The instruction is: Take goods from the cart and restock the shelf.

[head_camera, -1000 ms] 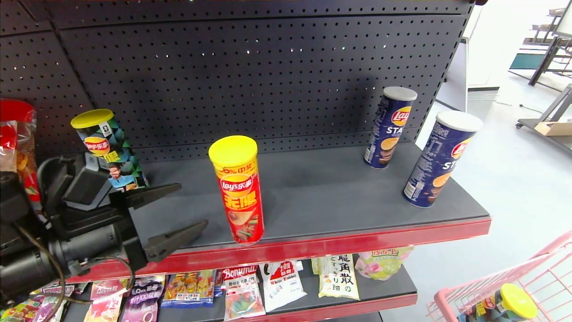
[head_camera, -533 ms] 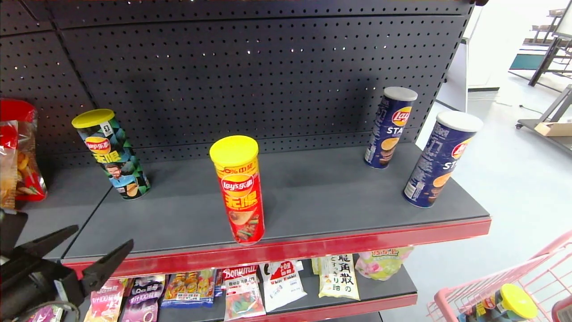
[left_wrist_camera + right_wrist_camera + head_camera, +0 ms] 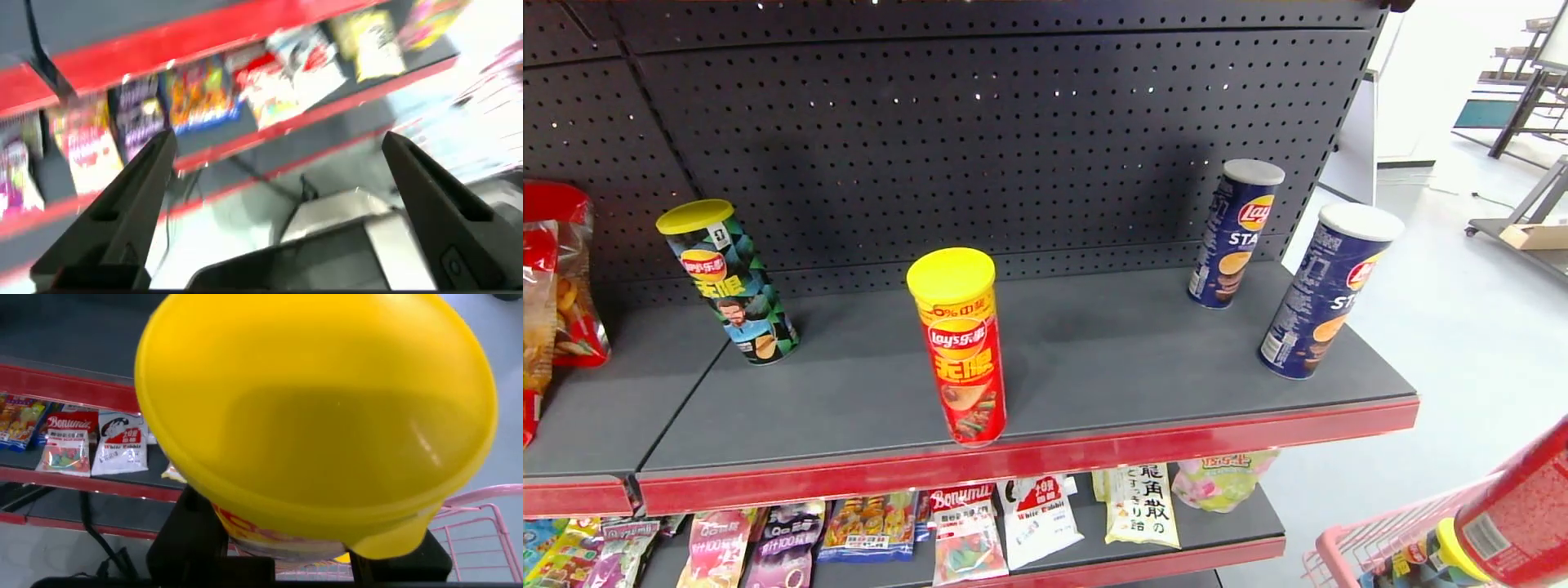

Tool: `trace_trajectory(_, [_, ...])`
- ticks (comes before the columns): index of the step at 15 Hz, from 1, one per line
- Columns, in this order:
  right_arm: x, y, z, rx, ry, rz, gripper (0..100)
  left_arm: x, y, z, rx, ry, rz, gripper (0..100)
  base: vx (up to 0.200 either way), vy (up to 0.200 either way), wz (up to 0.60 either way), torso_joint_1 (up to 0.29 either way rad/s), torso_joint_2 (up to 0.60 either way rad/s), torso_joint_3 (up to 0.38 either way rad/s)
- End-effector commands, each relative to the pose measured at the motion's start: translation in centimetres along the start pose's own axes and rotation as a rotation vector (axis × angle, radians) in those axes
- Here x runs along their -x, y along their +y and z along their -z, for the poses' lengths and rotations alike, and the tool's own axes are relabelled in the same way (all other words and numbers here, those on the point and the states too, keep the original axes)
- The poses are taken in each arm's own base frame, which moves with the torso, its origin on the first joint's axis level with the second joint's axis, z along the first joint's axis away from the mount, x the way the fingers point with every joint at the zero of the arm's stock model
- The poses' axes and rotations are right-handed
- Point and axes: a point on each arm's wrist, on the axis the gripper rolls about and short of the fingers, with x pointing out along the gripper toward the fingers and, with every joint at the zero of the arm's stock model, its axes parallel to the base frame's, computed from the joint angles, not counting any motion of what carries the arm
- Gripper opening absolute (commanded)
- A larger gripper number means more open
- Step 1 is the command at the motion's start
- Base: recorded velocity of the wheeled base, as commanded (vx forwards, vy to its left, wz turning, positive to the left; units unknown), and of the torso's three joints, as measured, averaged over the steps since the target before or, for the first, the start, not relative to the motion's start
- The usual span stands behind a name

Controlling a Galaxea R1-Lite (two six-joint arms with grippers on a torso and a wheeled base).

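- The held can (image 3: 1523, 510), red, sits at the head view's 4 o'clock corner. The frame edge cuts it off, so only a slanted part of its side is visible.
- From my right wrist, its yellow lid (image 3: 319, 400) blocks almost everything behind it, and only a strip of red label shows below the rim.
- My right gripper (image 3: 298, 559) has the can clamped between its dark fingers. The can hides their tips.
- The pink cart (image 3: 1347, 543) is at 5 o'clock, just beneath the held can. Only one corner of its rim and wire is in frame.
- The cart can (image 3: 1450, 547) lies inside. A yellow lid edge and a little of its body show, and the held can covers the rest.
- The top shelf (image 3: 1094, 359) spreads from the centre toward 9 o'clock, dark with a red front lip.
- The red shelf can (image 3: 960, 351) stands upright near the lip at the centre.
- The green-patterned can (image 3: 731, 282) is at its 10 o'clock, back by the pegboard (image 3: 980, 147).
- The rear blue can (image 3: 1235, 233) and the front blue can (image 3: 1327, 290) stand at its 2 and 3 o'clock, close together but apart.
- The snack bags (image 3: 1029, 514) fill the lower shelf at 6 o'clock, their tops hidden under the lip.
- A red bag (image 3: 556, 278) at 9 o'clock is cut off by the frame.
- My left gripper (image 3: 278, 204) is spread wide with nothing between its fingers. That view is motion-blurred, so the bags beyond are only smears of colour.
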Motion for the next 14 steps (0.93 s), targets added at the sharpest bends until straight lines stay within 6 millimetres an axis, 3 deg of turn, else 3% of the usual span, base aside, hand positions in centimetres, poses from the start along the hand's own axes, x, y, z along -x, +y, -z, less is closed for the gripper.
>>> trace_trajectory(1, [-0.8, 0.1, 0.0, 0.000, 0.032, -0.014, 0, 2.1, -0.5, 0.8, -0.043, -0.143, -0.007, 100, 0.000, 0.000, 0.60, -0.002, 0.00, -0.002])
trace_trajectory(6, [-1.1, 0.2, 0.2, -0.003, 0.043, -0.054, 0, 1.4, -0.3, 1.0, -0.072, -0.145, -0.022, 100, 0.000, 0.000, 0.60, 0.004, 0.00, 0.006])
trace_trajectory(9, [-1.8, 0.1, -1.1, 0.001, 0.033, -0.094, 0, 1.3, -0.3, 1.5, -0.076, -0.163, -0.022, 100, 0.000, 0.000, 0.00, 0.000, 0.00, 0.000])
trace_trajectory(13, [-7.2, -0.2, -5.7, -0.001, 0.043, -0.177, 0, 1.5, -0.5, 3.1, -0.085, -0.207, -0.029, 100, 0.000, 0.000, 0.00, 0.000, 0.00, 0.000])
trace_trajectory(14, [-9.7, 0.6, -6.9, 0.015, -0.005, -0.233, 0, 1.5, -0.5, 3.4, -0.086, -0.216, -0.035, 100, 0.000, 0.000, 0.00, 0.000, 0.00, 0.000])
